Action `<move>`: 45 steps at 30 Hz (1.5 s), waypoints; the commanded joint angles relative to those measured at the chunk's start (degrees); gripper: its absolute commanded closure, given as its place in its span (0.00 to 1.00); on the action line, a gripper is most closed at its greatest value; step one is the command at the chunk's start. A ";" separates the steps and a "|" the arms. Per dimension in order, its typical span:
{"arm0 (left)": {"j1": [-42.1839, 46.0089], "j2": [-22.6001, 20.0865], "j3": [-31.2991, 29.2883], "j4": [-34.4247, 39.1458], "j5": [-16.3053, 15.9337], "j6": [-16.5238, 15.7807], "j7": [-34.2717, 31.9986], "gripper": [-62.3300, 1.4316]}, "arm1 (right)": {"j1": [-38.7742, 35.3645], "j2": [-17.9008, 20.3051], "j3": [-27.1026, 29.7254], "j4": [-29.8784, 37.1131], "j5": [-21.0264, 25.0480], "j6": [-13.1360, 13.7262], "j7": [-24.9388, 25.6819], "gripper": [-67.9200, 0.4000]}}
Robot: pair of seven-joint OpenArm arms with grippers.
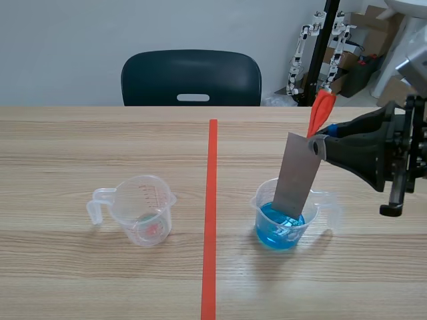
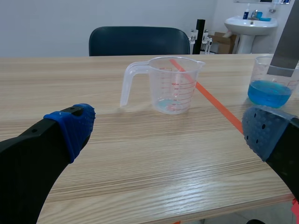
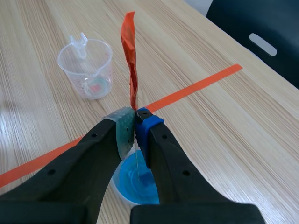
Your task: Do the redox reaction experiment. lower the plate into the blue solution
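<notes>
**Plate held over blue solution, lower end inside cup**

Right gripper [image 1: 319, 143]: enters from the right edge of the frame, at mid-height. Its fingers are clamped on the top of the plate [image 1: 297, 177], pads pressed against both faces. The right wrist view confirms the clamp [image 3: 135, 122], with the plate [image 3: 137, 163] seen edge-on between the pads.

Plate: grey, flat, leaning slightly with its top towards the right. An orange tab [image 1: 321, 110] stands up from its top, above the fingers. Its lower end sits inside the rim of the cup [image 1: 283, 223], right of centre in the frame. Whether that end touches the solution [image 1: 280, 227] cannot be told.

Cup: clear, with a handle, standing just right of the red tape line [image 1: 212, 200]. The solution fills its lower part.

Left gripper [image 2: 170, 130]: fingers spread wide above the table [image 2: 140, 172], gripping nothing.

Second cup [image 1: 143, 210]: clear, lower left of centre, well apart from the first, with a faint reddish trace at its bottom.

Chair [image 1: 191, 78]: dark, at top centre, behind the table.
</notes>
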 commanded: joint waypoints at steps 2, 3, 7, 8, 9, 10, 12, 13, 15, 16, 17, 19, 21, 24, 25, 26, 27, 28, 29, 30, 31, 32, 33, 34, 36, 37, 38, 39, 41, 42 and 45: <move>0.66 -0.22 -0.22 1.31 -0.13 -0.09 -1.73 0.00 | 0.83 -0.50 0.00 -0.52 -0.46 0.46 0.96 0.99; 0.66 -0.20 -0.22 1.31 0.24 -0.04 -2.54 0.00 | 0.83 -0.81 0.00 -0.81 -1.05 0.46 1.14 0.99; 0.46 -0.22 -0.22 1.36 1.31 2.54 -2.62 0.00 | 0.85 -2.03 0.00 -1.86 -2.75 0.46 1.75 0.99; 0.46 -0.22 -0.22 1.36 1.29 2.93 -2.62 0.00 | 0.85 -2.34 0.00 -2.12 -3.08 0.46 1.81 0.99; 0.33 -0.22 -0.22 1.36 1.29 2.91 -2.62 0.00 | 0.85 -2.69 0.00 -2.34 -3.72 0.46 2.01 0.99; 0.33 -0.22 -0.22 1.36 1.27 2.91 -2.62 0.00 | 0.85 -3.04 0.00 -2.54 -4.26 0.46 2.01 0.99; 0.31 -0.22 -0.22 1.36 1.11 2.91 -2.62 0.00 | 0.85 -3.82 0.00 -2.86 -5.44 0.46 2.16 0.99; 0.31 -0.22 -0.22 1.36 1.14 2.86 -2.62 0.00 | 0.85 -4.15 0.00 -3.04 -5.62 0.46 2.19 0.99; 0.31 -0.20 -0.22 1.36 1.14 2.86 -2.62 0.00 | 0.85 -4.74 0.00 -3.48 -5.66 0.46 2.25 0.99; 0.26 -0.20 -0.22 1.36 1.14 2.86 -2.62 0.00 | 0.85 -4.98 0.00 -3.63 -6.01 0.46 2.40 0.99; 0.15 -0.20 -0.22 1.36 1.14 2.89 -2.62 0.00 | 0.85 -5.29 0.00 -3.74 -6.67 0.46 2.62 0.99; 0.00 -0.24 -0.22 1.36 1.14 2.89 -2.62 0.00 | 0.92 -6.08 -0.07 -4.17 -7.87 0.46 2.62 0.99; 0.00 -0.24 -0.22 1.36 1.14 2.89 -2.62 0.00 | 1.03 -6.71 -0.39 -4.92 -8.85 0.46 2.91 0.99; 0.04 -0.24 -0.22 1.36 1.14 2.89 -2.62 0.00 | 1.14 -7.54 -1.25 -6.25 -10.80 0.46 4.63 0.99; 0.04 -0.33 -0.22 1.36 1.14 2.89 -2.62 0.00 | 1.14 -7.89 -1.46 -6.71 -11.85 0.46 5.29 0.99; 0.04 -0.35 -0.22 1.36 1.18 2.89 -2.62 0.00 | 1.16 -8.26 -1.62 -7.15 -12.76 0.46 5.81 0.99; 0.04 -0.35 -0.22 1.36 1.16 2.89 -2.62 0.00 | 1.16 -8.57 -1.79 -7.54 -13.64 0.46 6.40 0.99; 0.04 -0.35 -0.22 1.36 1.20 2.89 -2.62 0.00 | 1.16 -8.81 -1.92 -7.96 -14.60 0.46 7.30 0.99; 0.02 -0.35 -0.22 1.36 1.38 2.89 -2.62 0.00 | 1.16 -9.11 -1.95 -8.35 -15.45 0.46 8.26 0.99; 0.02 -0.35 -0.22 1.36 1.57 2.89 -2.62 0.00 | 1.16 -9.38 -1.95 -8.76 -16.28 0.46 9.14 0.99; 0.02 -0.37 -0.22 1.36 1.60 2.89 -2.62 0.00 | 1.16 -9.55 -1.95 -9.16 -17.20 0.46 10.21 0.99; 0.02 -0.37 -0.22 1.36 1.60 2.89 -2.62 0.00 | 1.16 -9.70 -1.95 -9.42 -17.97 0.46 10.99 0.99; 0.02 -0.37 -0.22 1.36 1.64 2.89 -2.62 0.00 | 1.16 -9.84 -1.95 -9.64 -18.45 0.46 11.37 0.99; 0.02 -0.37 -0.22 1.36 1.97 2.89 -2.62 0.00 | 1.16 -9.99 -1.97 -9.77 -19.02 0.46 11.76 0.99; 0.02 -0.37 -0.22 1.36 3.80 2.91 -2.62 0.00 | 1.16 -10.19 -1.97 -9.79 -19.80 0.46 11.91 0.99; 0.02 -0.37 -0.22 1.36 4.55 2.91 -2.62 0.00 | 1.16 -10.21 -1.99 -9.79 -20.20 0.46 12.22 0.99; 0.04 -0.35 -0.22 1.36 5.27 2.91 -2.62 0.00 | 1.16 -10.21 -2.05 -9.79 -20.33 0.46 12.55 0.99; 0.04 -0.37 -0.22 1.36 5.68 2.93 -2.62 0.00 | 1.16 -10.19 -2.08 -9.79 -20.39 0.46 12.79 0.99; 0.04 -0.35 -0.22 1.36 5.66 2.91 -2.62 0.00 | 1.22 -10.16 -2.08 -9.79 -20.39 0.46 12.90 0.99; 0.04 -0.35 -0.22 1.36 5.64 2.91 -2.62 0.00 | 1.40 -10.19 -2.12 -9.79 -20.39 0.46 12.90 0.99; 0.02 -0.35 -0.22 1.36 5.66 2.91 -2.62 0.00 | 2.12 -10.19 -2.34 -9.79 -20.39 0.46 12.90 0.99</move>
